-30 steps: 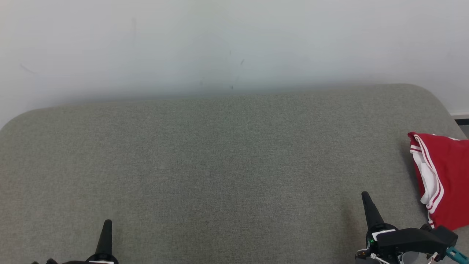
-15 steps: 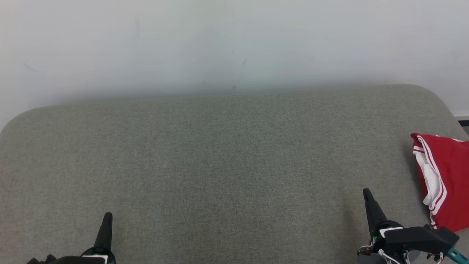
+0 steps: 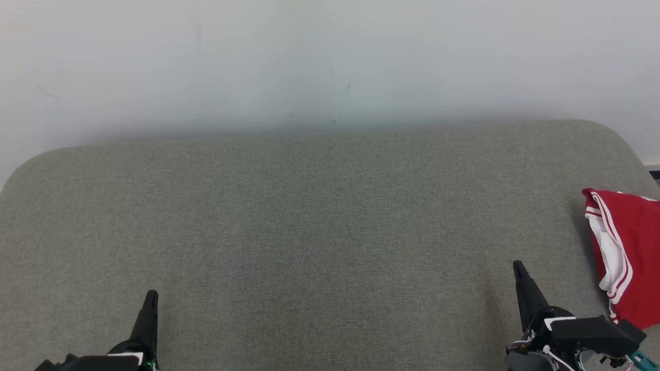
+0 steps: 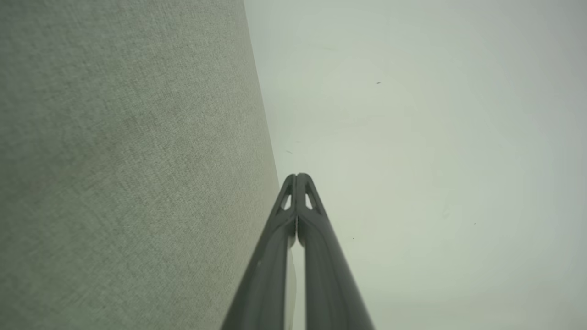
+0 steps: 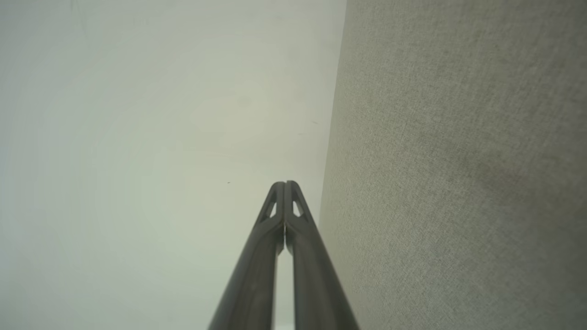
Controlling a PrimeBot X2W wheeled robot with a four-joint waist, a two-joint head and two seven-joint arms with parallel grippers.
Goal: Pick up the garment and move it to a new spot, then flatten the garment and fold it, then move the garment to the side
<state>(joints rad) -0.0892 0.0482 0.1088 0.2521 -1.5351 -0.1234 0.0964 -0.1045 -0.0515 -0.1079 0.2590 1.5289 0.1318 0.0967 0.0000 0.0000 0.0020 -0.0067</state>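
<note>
Your left hand [image 3: 150, 296] at 7 o'clock and right hand [image 3: 517, 265] at 5 o'clock, both clenched and empty, are inching forward while the head is panning slightly. The red white-striped garment [image 3: 635, 247] is lying at 3 o'clock on the grey fabric table [image 3: 309, 232], apparently folded; you are likely finishing.

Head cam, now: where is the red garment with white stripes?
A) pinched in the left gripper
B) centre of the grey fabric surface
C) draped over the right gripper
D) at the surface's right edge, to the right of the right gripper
D: the red garment with white stripes lies at the right edge of the grey fabric surface, to the right of the shut right gripper and clear of its fingers.
</note>
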